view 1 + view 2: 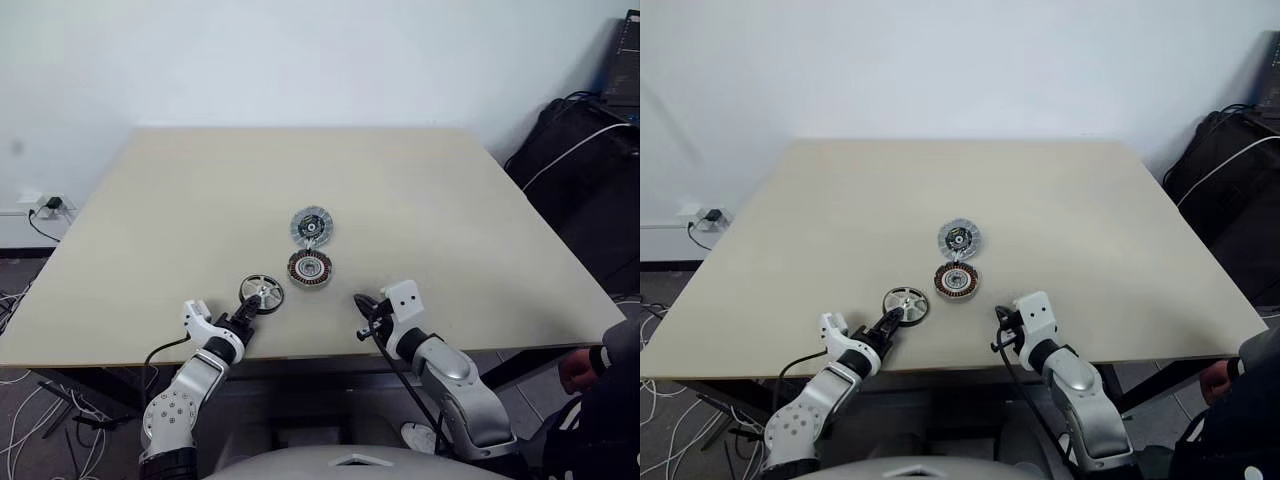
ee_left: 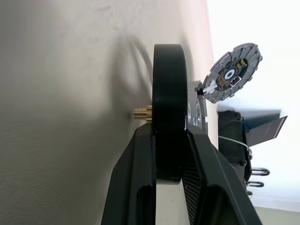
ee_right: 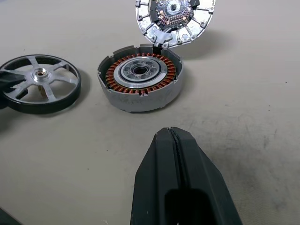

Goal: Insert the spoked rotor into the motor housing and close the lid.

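The two head views look forward and down from above the table's (image 1: 150, 220) near edge, taking in the whole tabletop and wall; both share three round parts near the middle. The left wrist view sits very close, edge-on to the spoked rotor (image 2: 168, 112), with the lid (image 2: 233, 72) at two o'clock. The right wrist view hovers low and near, facing the motor housing (image 3: 139, 77) at twelve o'clock, rotor at ten, lid at one.
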You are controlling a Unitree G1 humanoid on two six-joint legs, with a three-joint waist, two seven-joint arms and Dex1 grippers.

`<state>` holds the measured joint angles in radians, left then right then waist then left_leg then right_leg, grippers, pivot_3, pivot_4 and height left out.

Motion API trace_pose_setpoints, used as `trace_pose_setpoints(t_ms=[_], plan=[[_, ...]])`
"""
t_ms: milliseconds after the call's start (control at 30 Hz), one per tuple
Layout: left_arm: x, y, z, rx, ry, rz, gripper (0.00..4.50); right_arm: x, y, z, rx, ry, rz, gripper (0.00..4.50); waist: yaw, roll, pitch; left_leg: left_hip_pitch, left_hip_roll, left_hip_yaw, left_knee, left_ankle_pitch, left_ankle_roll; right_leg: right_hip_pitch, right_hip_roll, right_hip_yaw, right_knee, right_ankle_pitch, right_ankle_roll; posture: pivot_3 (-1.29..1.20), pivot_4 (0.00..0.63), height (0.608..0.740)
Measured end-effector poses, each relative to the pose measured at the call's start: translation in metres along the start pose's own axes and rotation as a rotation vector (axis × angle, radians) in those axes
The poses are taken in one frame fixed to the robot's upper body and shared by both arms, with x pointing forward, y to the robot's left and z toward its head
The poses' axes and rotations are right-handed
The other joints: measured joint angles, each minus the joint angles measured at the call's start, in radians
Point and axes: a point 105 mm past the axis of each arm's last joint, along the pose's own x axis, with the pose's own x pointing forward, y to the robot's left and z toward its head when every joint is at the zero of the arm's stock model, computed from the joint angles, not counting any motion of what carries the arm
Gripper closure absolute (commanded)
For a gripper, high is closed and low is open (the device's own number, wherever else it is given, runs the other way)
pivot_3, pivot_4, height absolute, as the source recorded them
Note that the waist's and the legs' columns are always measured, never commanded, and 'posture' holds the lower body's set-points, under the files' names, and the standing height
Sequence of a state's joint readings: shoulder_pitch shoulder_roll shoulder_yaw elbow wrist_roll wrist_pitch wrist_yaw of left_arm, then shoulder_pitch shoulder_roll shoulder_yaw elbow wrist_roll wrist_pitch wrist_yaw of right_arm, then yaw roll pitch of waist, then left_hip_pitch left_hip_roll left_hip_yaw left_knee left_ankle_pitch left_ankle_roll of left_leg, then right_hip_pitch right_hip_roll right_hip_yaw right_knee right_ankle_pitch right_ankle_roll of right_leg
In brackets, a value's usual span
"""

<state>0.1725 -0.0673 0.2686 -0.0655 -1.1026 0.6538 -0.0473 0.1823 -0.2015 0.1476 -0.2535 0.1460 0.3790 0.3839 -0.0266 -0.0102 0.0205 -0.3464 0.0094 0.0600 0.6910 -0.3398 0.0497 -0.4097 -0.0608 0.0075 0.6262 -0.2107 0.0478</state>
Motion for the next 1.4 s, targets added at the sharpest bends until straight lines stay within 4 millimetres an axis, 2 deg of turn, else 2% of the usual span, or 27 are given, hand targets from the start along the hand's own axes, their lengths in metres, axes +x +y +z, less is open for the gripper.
trace_pose_setpoints(t_ms=[300,600,933,1033,1233,1400], plan=[[0.0,-0.026,0.015,0.018,-0.09,-0.156,4.09,0.0,-0.001,0.0,0.001,0.003,-0.006,4.5,0.001,0.0,0.0,0.0,0.0,0.0,0.0,0.0,0.0,0.0,0.0,0.0,0.0,0.0,0.0,0.0,0.0,0.74],[0.039,-0.063,0.0,0.082,-0.008,-0.273,4.09,0.0,-0.001,0.0,0.001,0.002,-0.006,4.5,0.002,-0.001,0.0,0.0,-0.001,0.0,0.001,0.0,0.0,0.001,0.0,0.0,0.0,0.0,0.0,0.0,0.0,0.74],[0.062,-0.056,-0.018,0.076,0.088,-0.232,4.09,-0.003,-0.001,-0.003,0.012,0.005,-0.025,4.5,0.003,-0.001,0.0,0.0,-0.001,-0.001,0.001,0.0,0.0,0.001,0.0,0.0,-0.001,0.0,0.0,0.0,0.0,0.74],[0.069,-0.06,-0.021,0.087,0.109,-0.236,4.09,-0.003,0.0,-0.003,0.014,0.004,-0.028,4.5,0.004,-0.001,0.0,0.0,-0.001,-0.001,0.001,0.0,0.0,0.001,0.0,0.0,-0.001,0.0,0.0,0.0,0.0,0.74],[0.08,-0.08,-0.03,0.102,0.156,-0.294,4.09,-0.002,-0.001,-0.002,0.015,0.001,-0.035,4.5,0.004,-0.001,0.0,-0.001,-0.001,-0.001,0.001,0.001,-0.002,0.001,0.0,0.0,-0.001,0.0,0.0,0.0,0.0,0.74],[0.082,-0.076,-0.038,0.097,0.189,-0.28,4.09,-0.002,-0.001,-0.002,0.015,0.001,-0.036,4.5,0.003,-0.001,0.0,-0.001,-0.001,-0.001,0.001,0.001,-0.001,0.001,0.0,0.0,-0.001,0.001,0.0,0.0,0.0,0.74]])
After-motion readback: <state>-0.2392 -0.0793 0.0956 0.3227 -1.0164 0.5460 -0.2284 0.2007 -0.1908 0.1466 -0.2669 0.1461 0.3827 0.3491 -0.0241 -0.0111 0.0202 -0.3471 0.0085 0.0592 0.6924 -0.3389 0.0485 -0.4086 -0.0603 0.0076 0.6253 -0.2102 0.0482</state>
